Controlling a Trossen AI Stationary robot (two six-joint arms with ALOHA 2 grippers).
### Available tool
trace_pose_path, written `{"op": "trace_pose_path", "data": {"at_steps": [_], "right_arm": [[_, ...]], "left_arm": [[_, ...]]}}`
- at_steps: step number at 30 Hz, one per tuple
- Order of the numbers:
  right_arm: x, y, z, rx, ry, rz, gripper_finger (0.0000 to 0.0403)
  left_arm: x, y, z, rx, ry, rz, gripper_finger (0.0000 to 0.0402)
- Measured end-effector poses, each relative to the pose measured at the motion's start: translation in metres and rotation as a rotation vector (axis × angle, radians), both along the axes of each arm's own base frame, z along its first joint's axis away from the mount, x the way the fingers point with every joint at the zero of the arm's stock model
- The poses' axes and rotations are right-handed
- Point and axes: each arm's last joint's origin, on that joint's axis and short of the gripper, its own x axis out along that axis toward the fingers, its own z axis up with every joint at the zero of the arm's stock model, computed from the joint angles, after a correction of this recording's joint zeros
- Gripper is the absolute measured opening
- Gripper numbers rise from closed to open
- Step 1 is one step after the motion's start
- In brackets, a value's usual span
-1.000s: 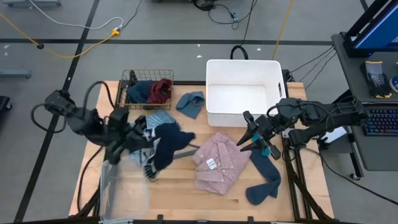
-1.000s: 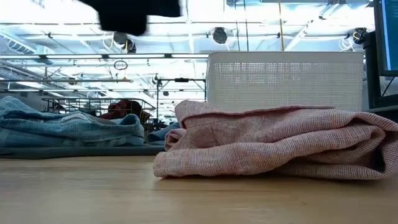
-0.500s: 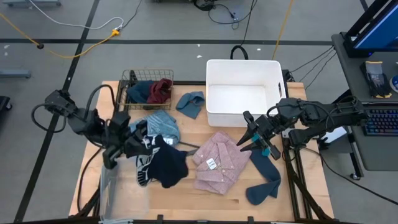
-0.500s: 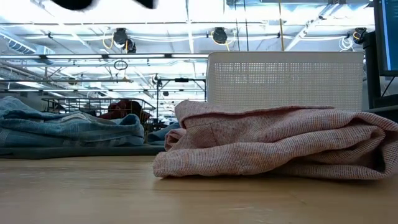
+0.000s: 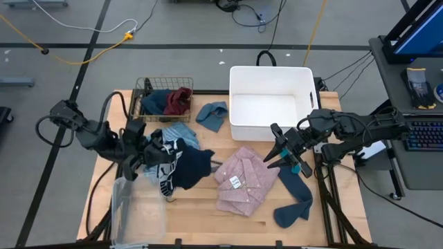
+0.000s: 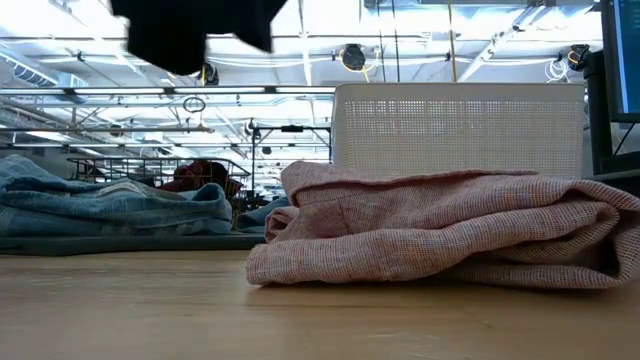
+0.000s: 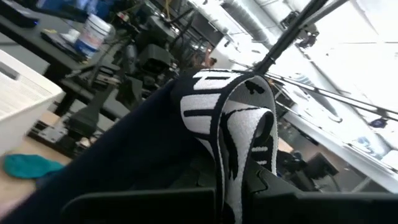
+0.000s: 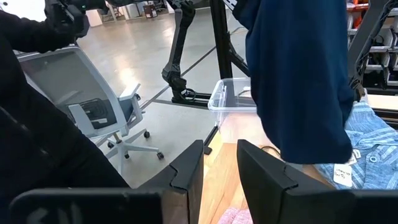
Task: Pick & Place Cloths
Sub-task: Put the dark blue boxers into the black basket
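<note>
Since the left gripper (image 5: 142, 153) is clamped on the black cloth with white print (image 5: 181, 166) and holds it clear of the table (image 5: 201, 221), the relation that matters is the line from that cloth to the white bin (image 5: 270, 102). In the high view the bin lies at about two o'clock from the left gripper, well apart, with the pink checked shirt (image 5: 242, 181) between them lower down. The cloth hangs from the fingers toward three o'clock, its long axis running roughly nine to three, over the light blue denim piece (image 5: 181, 133). The right gripper (image 5: 278, 153) is far nearer the bin, just at its six o'clock edge; its fingers stand a little apart with nothing seen between them, and the teal cloth (image 5: 295, 197) lies at its five o'clock.
</note>
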Motion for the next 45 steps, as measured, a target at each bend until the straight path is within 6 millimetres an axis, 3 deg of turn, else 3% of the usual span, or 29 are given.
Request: {"op": "trace_pose_path", "data": {"at_steps": [6, 11, 22, 30, 38, 45], "right_arm": [[0.0, 0.0, 0.0, -0.007, -0.004, 0.001, 0.0089], [0.0, 0.0, 0.0, -0.016, -0.009, 0.004, 0.0089], [0.0, 0.0, -0.003, -0.078, -0.022, 0.016, 0.0089], [-0.002, -0.007, -0.032, -0.159, -0.02, -0.217, 0.0089], [-0.034, -0.014, -0.054, -0.01, -0.138, -0.295, 0.0089], [-0.053, -0.02, -0.083, 0.009, -0.196, -0.375, 0.0089]], "left_arm": [[0.002, 0.005, -0.001, 0.046, 0.009, 0.073, 0.0001], [0.007, 0.016, -0.007, 0.089, 0.075, 0.261, 0.0001], [-0.009, 0.062, 0.006, 0.281, 0.066, 0.586, 0.0001], [-0.025, 0.092, 0.01, 0.356, 0.097, 0.737, 0.0001], [-0.026, 0.122, 0.001, 0.419, 0.207, 0.82, 0.0001], [-0.03, 0.159, -0.003, 0.505, 0.305, 0.938, 0.0001]]}}
